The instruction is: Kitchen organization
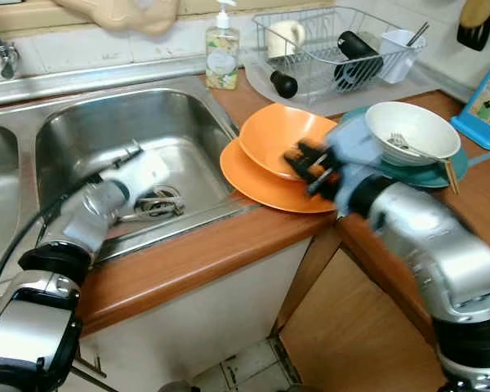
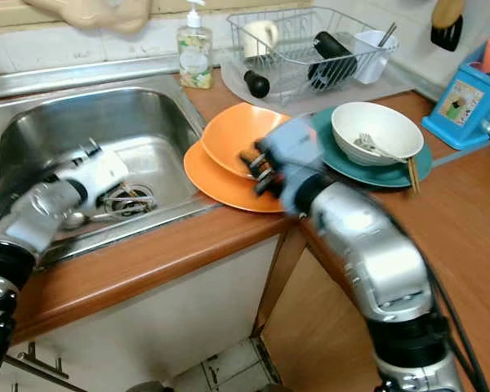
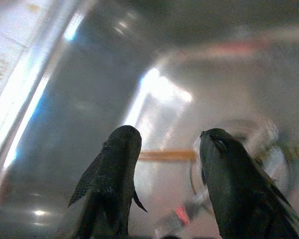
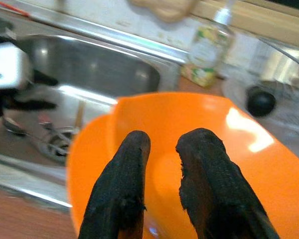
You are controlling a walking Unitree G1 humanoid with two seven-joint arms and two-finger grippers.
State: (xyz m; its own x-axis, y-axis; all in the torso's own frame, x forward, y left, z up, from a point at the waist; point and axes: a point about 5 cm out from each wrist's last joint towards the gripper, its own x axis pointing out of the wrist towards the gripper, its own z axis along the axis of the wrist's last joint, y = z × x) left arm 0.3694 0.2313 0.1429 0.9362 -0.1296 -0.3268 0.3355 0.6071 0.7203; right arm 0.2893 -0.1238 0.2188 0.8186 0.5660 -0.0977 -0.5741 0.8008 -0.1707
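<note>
Where teal plate (image 1: 429, 175) bears white bowl (image 1: 412, 131) (fork (image 1: 402, 142) inside).

My two arms are silver metal tubes with black joint rings; a black cable runs along the left arm (image 1: 82, 224). The right arm (image 1: 429, 245) ends in black, textured fingers (image 4: 122, 194) (blurred in the head views).

Head cameras look down on the sink (image 1: 131, 147) and counter; both wrist cameras sit close, the right's facing the orange bowl (image 4: 199, 149), also centre-frame in head views.
</note>
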